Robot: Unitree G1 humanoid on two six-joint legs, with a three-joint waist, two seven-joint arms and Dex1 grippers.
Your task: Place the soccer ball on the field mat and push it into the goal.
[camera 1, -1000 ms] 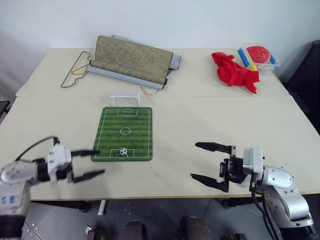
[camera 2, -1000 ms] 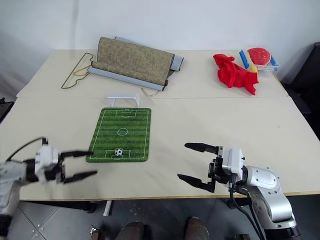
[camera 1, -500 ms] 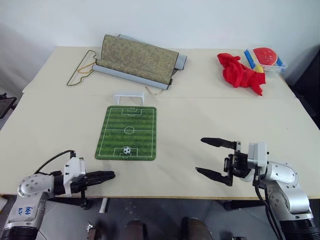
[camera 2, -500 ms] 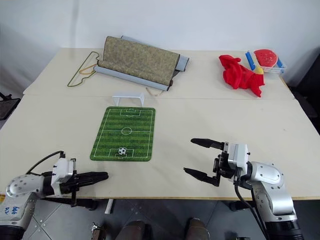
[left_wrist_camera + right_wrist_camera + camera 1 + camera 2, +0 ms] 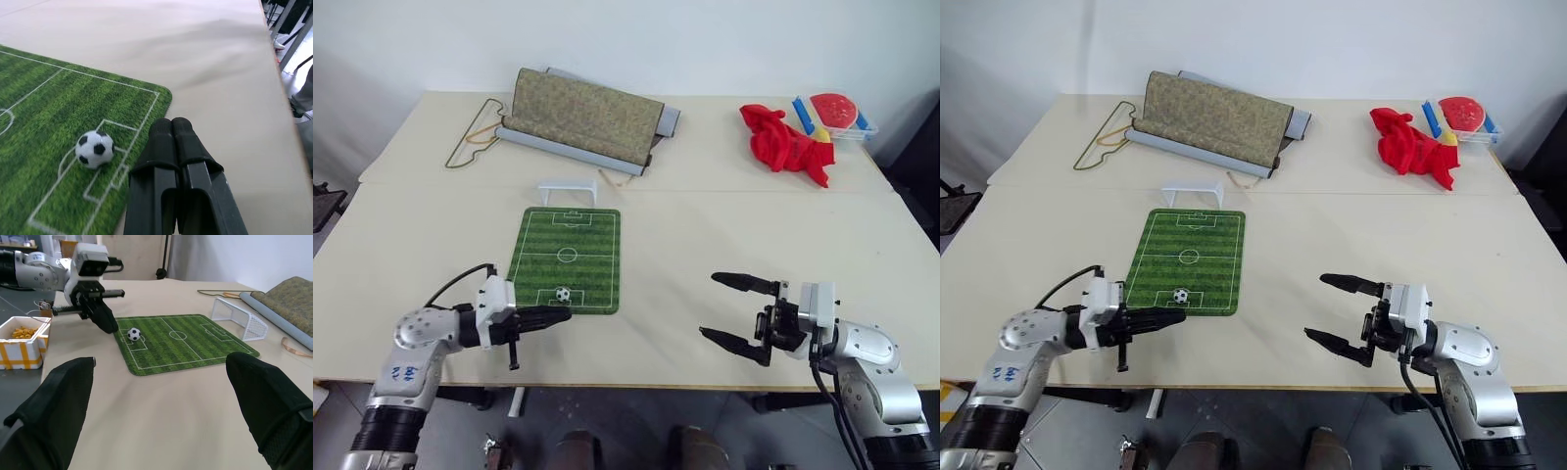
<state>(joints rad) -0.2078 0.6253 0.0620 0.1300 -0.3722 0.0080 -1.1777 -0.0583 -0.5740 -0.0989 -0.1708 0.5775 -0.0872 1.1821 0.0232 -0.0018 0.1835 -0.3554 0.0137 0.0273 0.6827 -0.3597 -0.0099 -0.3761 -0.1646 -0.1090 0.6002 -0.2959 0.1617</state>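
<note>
Getting ready to push the soccer ball point(image 5: 563, 293), sitting on the field mat point(image 5: 587, 257) at the end far from the goal point(image 5: 568, 189), with the left gripper point(image 5: 560, 314) pinched tight, holding nothing, just beside the ball, and needing a soft straight poke toward the goal.

No lettering, brand or number can be made out with certainty anywhere on the table. The left arm point(image 5: 409, 374) carries small blue characters on its grey casing, too small to read. The field mat point(image 5: 567, 258) bears only white pitch lines, no words.
</note>
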